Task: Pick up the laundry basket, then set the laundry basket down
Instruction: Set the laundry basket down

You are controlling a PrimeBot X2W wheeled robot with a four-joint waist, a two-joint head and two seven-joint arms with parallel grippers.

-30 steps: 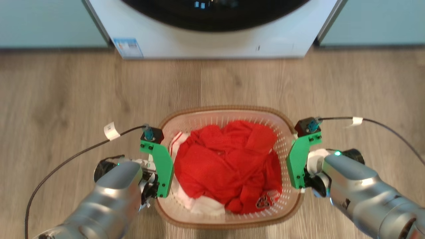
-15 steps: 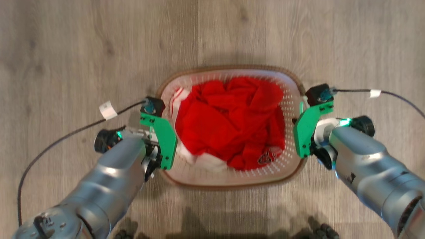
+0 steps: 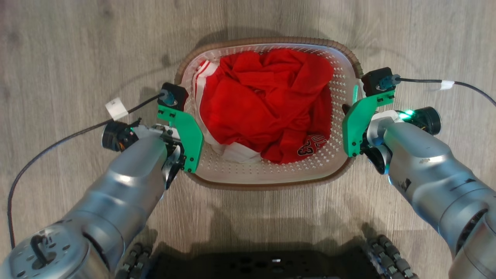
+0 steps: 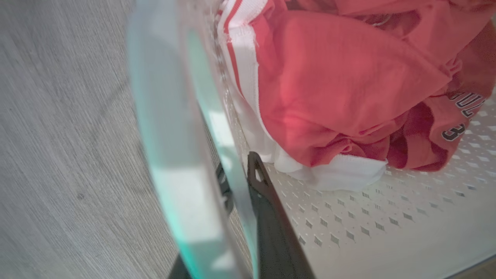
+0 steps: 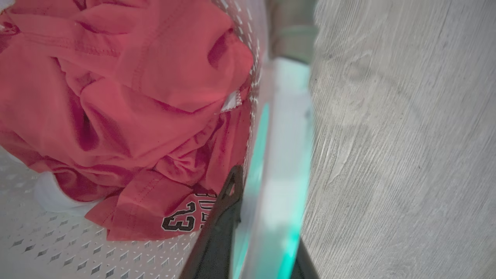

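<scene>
Pinching opposite side walls, left gripper and right gripper clamped the small white perforated plastic laundry basket over the wooden floor; it looked light, stiff, best held there.

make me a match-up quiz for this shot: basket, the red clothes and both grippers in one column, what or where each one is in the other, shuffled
Column one
1. laundry basket
2. red jersey
3. left gripper
4. right gripper

Column two
a. heaped inside the basket, a printed 23 showing
b. fingers astride the basket's wall on the robot's right side
c. white perforated walls, brown woven-look rim
d. fingers astride the basket's wall on the robot's left side

Pairs: 1-c, 2-a, 3-d, 4-b
</scene>
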